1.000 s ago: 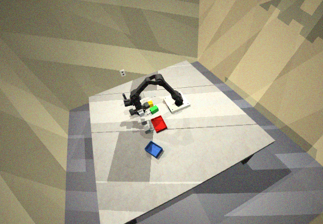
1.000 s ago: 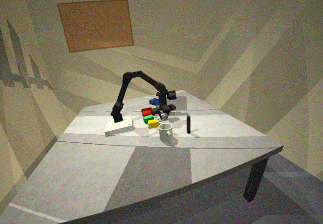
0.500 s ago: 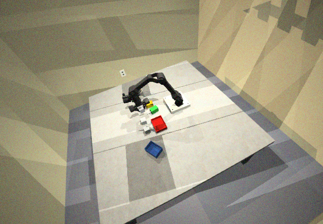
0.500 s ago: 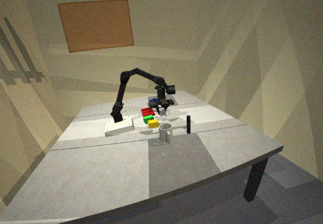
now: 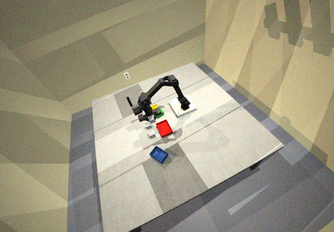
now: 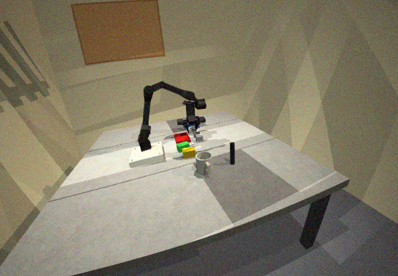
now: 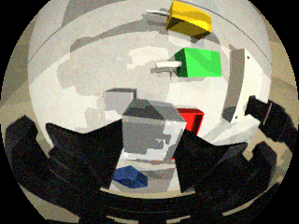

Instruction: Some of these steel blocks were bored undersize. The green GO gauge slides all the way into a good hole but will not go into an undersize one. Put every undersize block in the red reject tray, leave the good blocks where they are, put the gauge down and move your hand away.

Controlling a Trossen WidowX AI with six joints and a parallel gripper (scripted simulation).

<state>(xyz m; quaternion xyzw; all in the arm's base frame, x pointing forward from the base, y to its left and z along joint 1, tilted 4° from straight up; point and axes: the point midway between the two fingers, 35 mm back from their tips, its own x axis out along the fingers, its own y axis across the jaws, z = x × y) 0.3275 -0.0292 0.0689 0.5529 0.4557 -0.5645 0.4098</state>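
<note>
My gripper (image 5: 144,118) (image 6: 193,127) (image 7: 149,122) is shut on a grey steel block (image 7: 149,132) and holds it a little above the table. Another steel block (image 7: 119,100) (image 6: 199,137) stands on the table just beyond it. The red reject tray (image 5: 164,128) (image 6: 181,136) (image 7: 192,119) lies close beside the held block and looks empty. The green GO gauge (image 5: 162,114) (image 6: 182,145) (image 7: 200,63) lies on the table with its pin pointing sideways, next to a yellow gauge (image 5: 154,106) (image 6: 188,152) (image 7: 189,20).
A blue tray (image 5: 159,154) (image 7: 130,177) lies further out on the table. A white mug (image 6: 202,162) and a black upright cylinder (image 5: 129,101) (image 6: 232,153) stand near the gauges. The arm's white base plate (image 5: 176,109) (image 6: 154,158) is beside the gauges.
</note>
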